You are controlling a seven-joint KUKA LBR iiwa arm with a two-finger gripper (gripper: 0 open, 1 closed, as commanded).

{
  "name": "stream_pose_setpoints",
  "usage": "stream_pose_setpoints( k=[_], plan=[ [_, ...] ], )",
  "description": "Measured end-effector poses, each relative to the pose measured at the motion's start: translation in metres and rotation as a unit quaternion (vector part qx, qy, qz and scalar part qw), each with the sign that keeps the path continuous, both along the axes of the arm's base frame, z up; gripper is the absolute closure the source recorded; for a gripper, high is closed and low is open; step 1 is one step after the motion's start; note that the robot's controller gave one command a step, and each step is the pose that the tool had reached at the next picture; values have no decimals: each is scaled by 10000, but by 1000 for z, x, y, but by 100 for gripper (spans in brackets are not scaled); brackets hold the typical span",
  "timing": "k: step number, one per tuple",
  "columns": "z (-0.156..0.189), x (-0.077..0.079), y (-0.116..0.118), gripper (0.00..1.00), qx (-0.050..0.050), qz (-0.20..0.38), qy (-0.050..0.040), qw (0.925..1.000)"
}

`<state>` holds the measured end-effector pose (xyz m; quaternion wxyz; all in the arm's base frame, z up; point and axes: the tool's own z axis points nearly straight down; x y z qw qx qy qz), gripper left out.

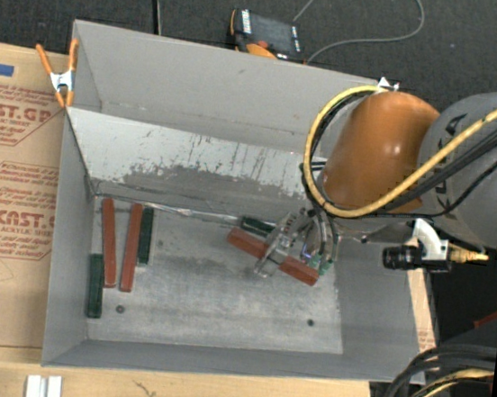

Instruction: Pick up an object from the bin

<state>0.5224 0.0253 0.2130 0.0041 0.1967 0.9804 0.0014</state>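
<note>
So, surface: grey metal bin [214, 320], floor scuffed and scratched, set on a pale wood counter [204, 396].
Room: dark floor behind the bin.
Left group: two red sticks [110, 243] side by side, two green sticks [94, 286] flanking them, all flat near the left wall.
Right group: one red bar [245, 242] lying slantwise, one green piece [258, 226] just behind it.
Count: three red, three green.
Hand [270, 264]: down on the red bar's middle; open or closed, cannot tell.
</note>
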Motion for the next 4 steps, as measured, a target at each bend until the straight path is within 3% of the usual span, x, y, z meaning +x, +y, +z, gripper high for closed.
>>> stream_pose_setpoints(
  k=[1, 2, 3, 4],
  plan=[
    [-4, -1, 0, 0, -2, -6, 37, 10000],
    [-146, -17, 2, 0, -8, 301, 84, 9995],
    [-141, -15, 2, 100, -3, 299, 48, 9995],
    [56, -7, 35, 100, -1, 524, -5, 9986]
  ],
)
